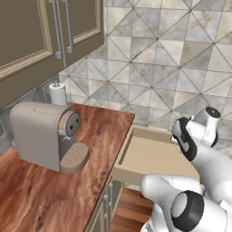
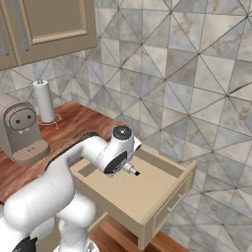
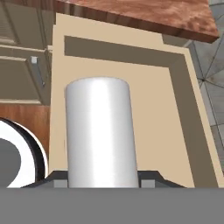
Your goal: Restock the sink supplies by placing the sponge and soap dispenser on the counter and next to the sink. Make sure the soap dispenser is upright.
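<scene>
A pale grey cylinder, the soap dispenser (image 3: 98,131), stands between my fingertips, which press on its two sides. My gripper (image 3: 103,179) is shut on it and hangs over the open beige drawer (image 3: 175,131). From the right base view the gripper (image 2: 134,172) points down into the drawer (image 2: 142,197), well above its floor. The reddish-brown counter (image 1: 45,190) ends at the drawer's left side, and its edge (image 3: 144,13) runs across the top of the hand view. The sponge and the sink are out of view.
A beige coffee machine (image 1: 45,133) (image 2: 19,128) stands on the counter, with a paper towel roll (image 1: 57,94) (image 2: 43,101) behind it. Wall cabinets (image 1: 41,31) hang above. The drawer's raised walls (image 1: 124,149) are below the gripper. Cabinet doors (image 3: 26,70) lie below the counter.
</scene>
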Robot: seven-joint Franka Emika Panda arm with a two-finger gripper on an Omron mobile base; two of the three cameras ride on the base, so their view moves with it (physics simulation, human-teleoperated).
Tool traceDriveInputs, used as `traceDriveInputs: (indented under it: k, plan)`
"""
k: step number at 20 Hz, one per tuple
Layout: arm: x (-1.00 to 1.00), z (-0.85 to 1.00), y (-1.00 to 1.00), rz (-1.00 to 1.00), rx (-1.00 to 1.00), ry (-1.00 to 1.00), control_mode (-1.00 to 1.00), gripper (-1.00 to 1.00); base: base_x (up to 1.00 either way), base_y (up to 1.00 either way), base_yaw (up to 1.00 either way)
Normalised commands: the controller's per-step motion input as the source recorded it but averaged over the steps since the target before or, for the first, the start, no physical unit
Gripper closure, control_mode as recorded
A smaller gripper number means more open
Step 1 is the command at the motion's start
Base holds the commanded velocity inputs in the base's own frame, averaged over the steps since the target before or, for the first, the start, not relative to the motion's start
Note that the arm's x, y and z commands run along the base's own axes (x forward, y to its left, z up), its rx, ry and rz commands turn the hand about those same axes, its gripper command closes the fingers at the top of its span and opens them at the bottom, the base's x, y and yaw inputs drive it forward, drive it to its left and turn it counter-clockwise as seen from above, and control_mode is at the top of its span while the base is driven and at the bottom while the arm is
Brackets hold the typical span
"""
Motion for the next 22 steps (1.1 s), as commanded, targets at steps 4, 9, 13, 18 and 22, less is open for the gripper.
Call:
traceDriveInputs:
  k: [4,9,13,18,22]
  plan:
    - [-0.7,0.83,0.37,0.02,0.0,0.0,-1.0,1.0,0.0,0.0,0.0]
    - [-0.8,0.68,0.34,0.01,-0.02,0.0,-1.0,1.0,0.0,0.0,0.0]
    - [-0.73,0.64,0.25,0.0,-0.05,-0.01,-1.0,1.0,0.0,0.0,0.0]
    - [-0.33,0.21,0.29,0.0,-0.07,-0.02,-1.0,1.0,0.0,0.0,0.0]
    - [0.0,0.0,0.09,0.02,-0.03,0.0,-1.0,1.0,0.0,0.0,0.0]
